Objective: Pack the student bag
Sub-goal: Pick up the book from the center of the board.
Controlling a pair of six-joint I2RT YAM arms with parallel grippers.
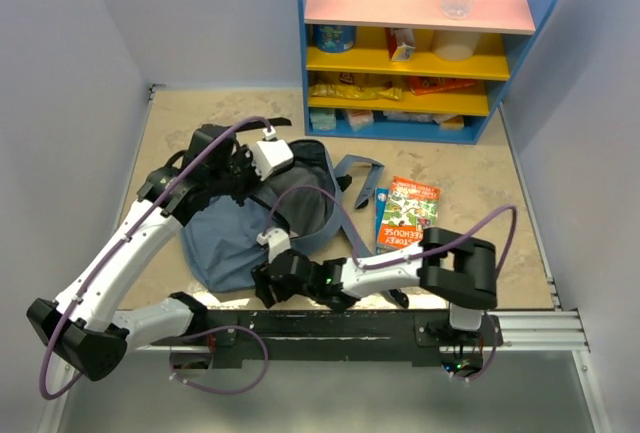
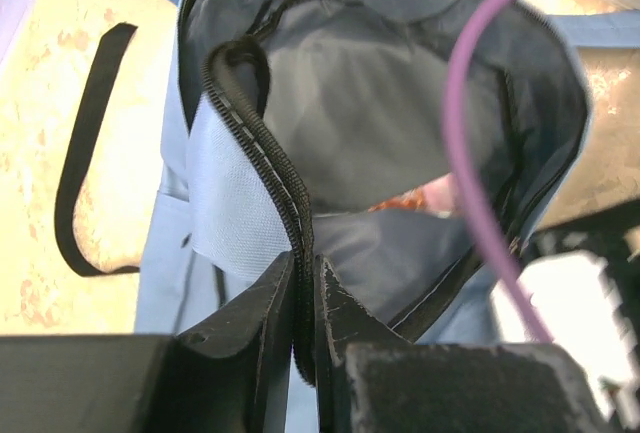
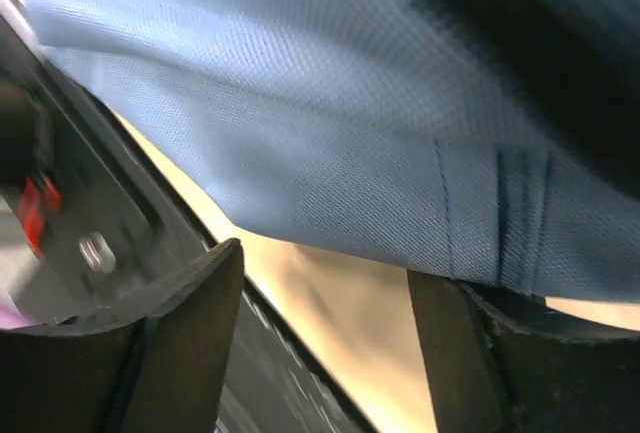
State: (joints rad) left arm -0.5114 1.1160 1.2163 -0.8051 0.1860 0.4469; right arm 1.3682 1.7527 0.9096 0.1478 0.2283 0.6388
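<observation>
Black fingers of the left gripper (image 2: 305, 263) sit closest to the lens and are clamped on the zipper edge (image 2: 262, 158) of the student bag (image 1: 225, 243), lifting that edge so the main compartment gapes. The bag lies on the table (image 1: 500, 183) just ahead of the arm bases, mouth toward the shelf unit (image 1: 545, 13). An orange-pink item (image 2: 410, 198) shows deep inside; its type cannot be determined. The right gripper (image 3: 328, 263) has its jaws spread and holds nothing, with grey-blue fabric hanging just beyond the fingertips. A colourful book (image 1: 408, 215) lies flat beside the bag, near one padded shoulder strap (image 1: 355, 168). Handling judgement: the bag is soft, light and without a frame, so it will sag and fold wherever it is unsupported. Grip only reinforced parts, namely the zipper tape, seams or straps. A pinch on the plain panel would likely bunch the cloth and let the opening collapse. The mouth probably needs support on two sides during insertion.
</observation>
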